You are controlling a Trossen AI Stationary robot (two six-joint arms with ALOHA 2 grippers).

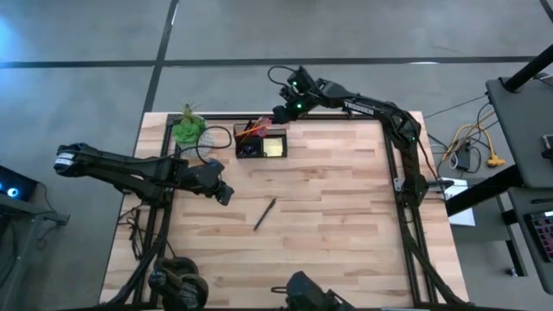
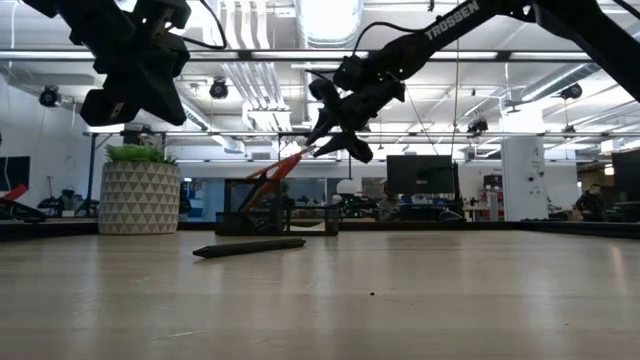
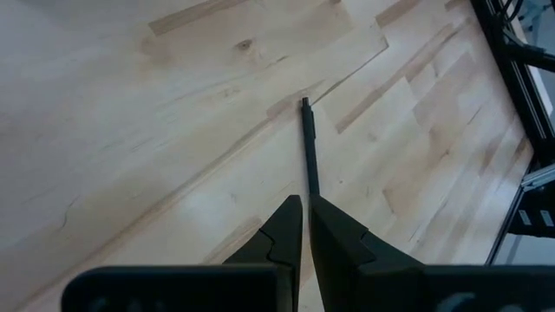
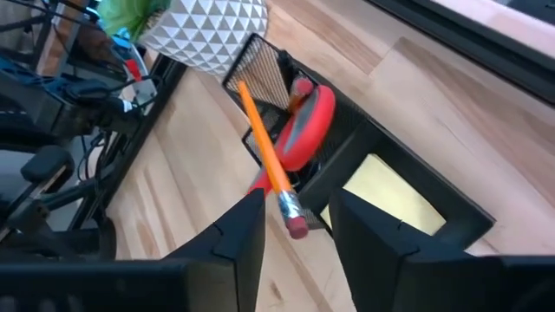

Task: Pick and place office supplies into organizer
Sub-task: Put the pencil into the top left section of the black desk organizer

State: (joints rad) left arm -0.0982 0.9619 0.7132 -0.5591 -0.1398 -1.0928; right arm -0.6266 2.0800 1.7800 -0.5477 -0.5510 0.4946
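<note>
Over the organizer (image 1: 262, 141) at the surface's (image 1: 346, 225) 12 o'clock edge, the right end effector (image 4: 299, 227) hangs with an orange pencil (image 4: 268, 162) between its fingers. Eraser end sits in the gap, tip slants down into the tall mesh compartment beside the red-handled scissors (image 4: 299, 130). Fingers stand apart around the pencil; cannot tell if they pinch it or have let go. Probably held tilted so it drops into the cup and leans against the wall like the scissors. Yellow sticky-note pad (image 4: 386, 197) lies flat in the low compartment at the organizer's 3 o'clock side. Potted plant (image 1: 187, 128) stands just beside the organizer at its 9 o'clock.

Left end effector (image 3: 305, 232) hovers above the surface around 9 o'clock from centre, fingers pressed together, holding nothing. Its wrist view looks straight along a black pen (image 3: 309, 149) lying loose near the middle of the surface, well apart from the organizer, pointing roughly 1 to 7 o'clock. Likely lined up for that pen as the next pick; would need to spread before descending.

Pen is the only supply seen outside the organizer.
</note>
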